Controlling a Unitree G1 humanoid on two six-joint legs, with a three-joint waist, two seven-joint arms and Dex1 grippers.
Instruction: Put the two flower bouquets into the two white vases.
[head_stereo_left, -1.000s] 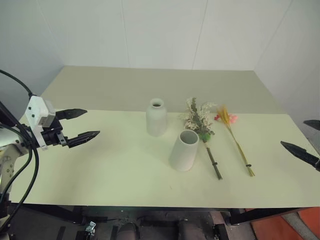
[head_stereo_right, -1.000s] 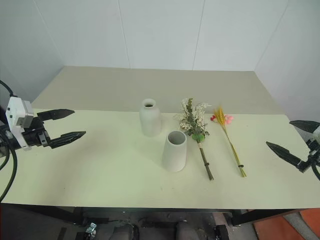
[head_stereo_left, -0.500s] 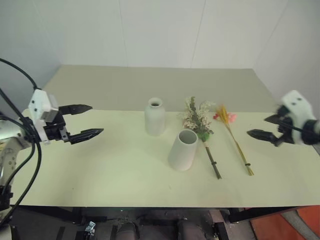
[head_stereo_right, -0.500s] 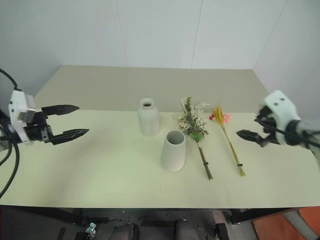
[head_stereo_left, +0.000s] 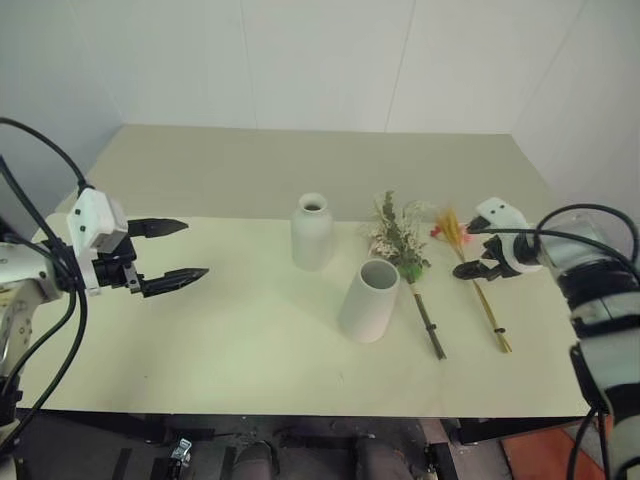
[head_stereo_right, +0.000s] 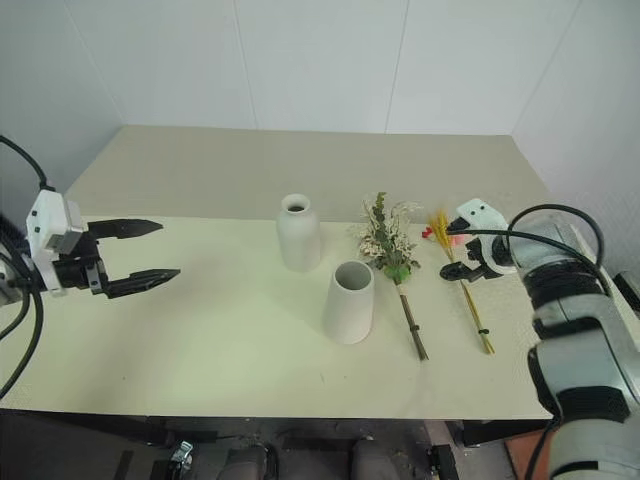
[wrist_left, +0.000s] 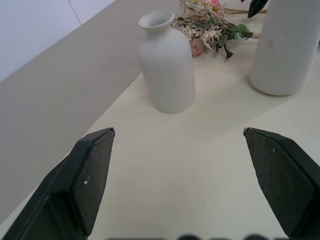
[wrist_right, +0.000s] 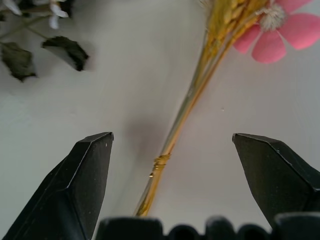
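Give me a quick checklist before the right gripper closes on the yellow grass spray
1. Right gripper open: ok.
2. Grass spray stem between its fingers: ok in the right wrist view.
3. Fingers down at stem level: cannot tell.
4. Bushy bouquet apart from the spray: ok.
5. Narrow-necked vase upright, mouth free: ok.
6. Left gripper open, away from the flowers: ok.

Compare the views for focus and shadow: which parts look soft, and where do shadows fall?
Right wrist view: the grass spray stem is fairly sharp, its pink bloom soft, with a faint shadow left of the stem. Left wrist view: the bottle vase is crisp. Left eye view: even lighting, with only a weak shadow under the wide vase.
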